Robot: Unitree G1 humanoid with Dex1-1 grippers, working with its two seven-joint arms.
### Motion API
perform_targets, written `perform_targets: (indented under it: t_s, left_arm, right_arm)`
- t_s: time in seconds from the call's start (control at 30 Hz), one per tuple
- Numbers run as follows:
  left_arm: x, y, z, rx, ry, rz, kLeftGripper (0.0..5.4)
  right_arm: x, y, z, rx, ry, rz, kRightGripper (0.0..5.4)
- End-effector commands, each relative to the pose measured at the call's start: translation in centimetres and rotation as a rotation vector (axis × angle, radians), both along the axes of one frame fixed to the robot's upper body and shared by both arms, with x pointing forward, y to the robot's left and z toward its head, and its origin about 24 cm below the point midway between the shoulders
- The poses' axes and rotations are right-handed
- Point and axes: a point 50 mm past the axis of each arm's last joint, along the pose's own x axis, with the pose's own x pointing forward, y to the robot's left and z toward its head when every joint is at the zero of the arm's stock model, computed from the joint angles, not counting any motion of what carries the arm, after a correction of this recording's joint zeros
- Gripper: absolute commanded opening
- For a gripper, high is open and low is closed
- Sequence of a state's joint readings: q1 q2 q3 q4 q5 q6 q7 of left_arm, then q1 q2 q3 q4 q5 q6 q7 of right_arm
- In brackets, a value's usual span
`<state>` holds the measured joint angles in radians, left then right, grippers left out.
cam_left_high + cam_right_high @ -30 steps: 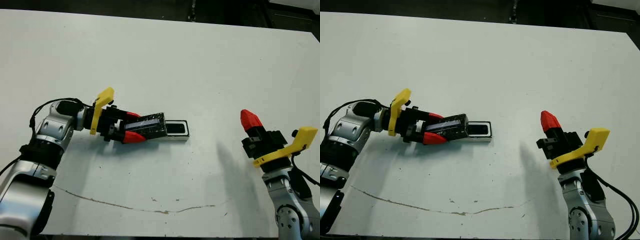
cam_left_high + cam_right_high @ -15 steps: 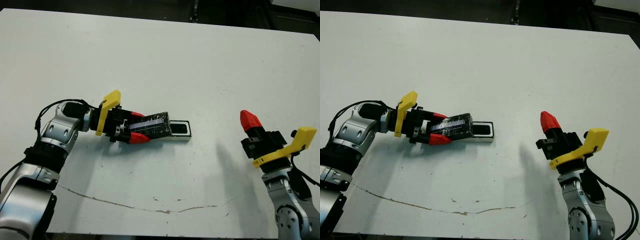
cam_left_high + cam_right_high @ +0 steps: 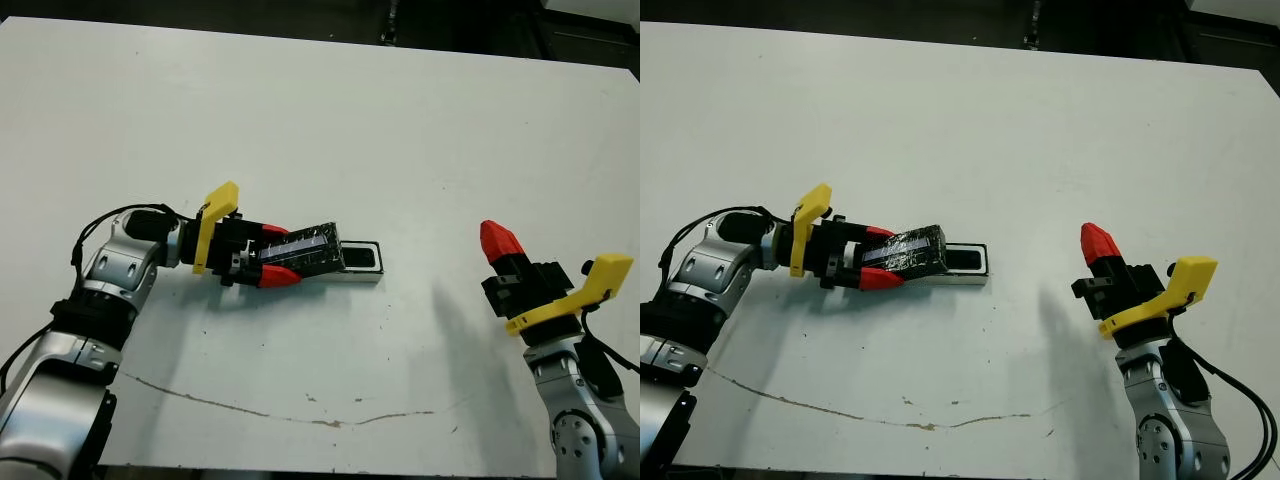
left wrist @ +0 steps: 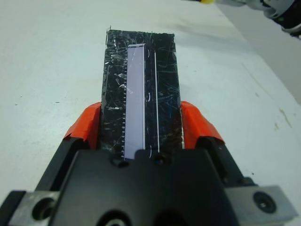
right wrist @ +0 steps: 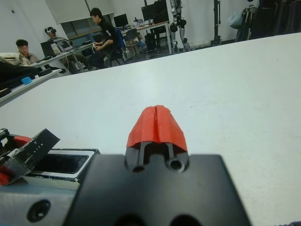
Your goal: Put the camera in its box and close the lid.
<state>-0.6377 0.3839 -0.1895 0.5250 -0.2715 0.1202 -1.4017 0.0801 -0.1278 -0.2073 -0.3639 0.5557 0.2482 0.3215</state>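
White surface (image 3: 330, 120), scuffed with a thin brown line (image 3: 250, 410) near its front edge. Beyond: desks (image 5: 70, 49), monitors (image 5: 120, 20), seated people (image 5: 101, 28), pale wall.

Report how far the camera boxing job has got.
Done: the camera already lies inside the box. In hand: the left gripper is shut on the lid, holding it tilted over the box's left end; the right part of the box is uncovered. Left: lower the lid flat and close it. The right gripper is shut and stands apart at the right.
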Motion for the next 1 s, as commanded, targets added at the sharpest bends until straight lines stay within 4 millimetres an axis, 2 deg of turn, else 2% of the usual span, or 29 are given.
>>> perform_targets:
  t_s: [0.03,0.17,0.4,1.0]
  left_arm:
    - [0.1,0.0,1.0,-0.018,-0.007,0.005,3.15]
    - [0.2,0.7,2.0,-0.013,-0.002,0.014,3.15]
    - [0.5,0.9,2.2,0.021,0.02,-0.002,3.15]
    - [0.6,0.1,0.2,0.085,0.028,-0.015,3.15]
  right_arm:
    - [-0.1,-0.2,-0.1,-0.018,0.012,-0.003,0.0]
    - [0.0,-0.2,-0.1,-0.019,0.011,0.009,0.0]
    - [0.1,-0.1,0.0,-0.018,0.004,0.01,0.0]
    - [0.0,-0.1,0.1,-0.023,0.005,0.009,0.0]
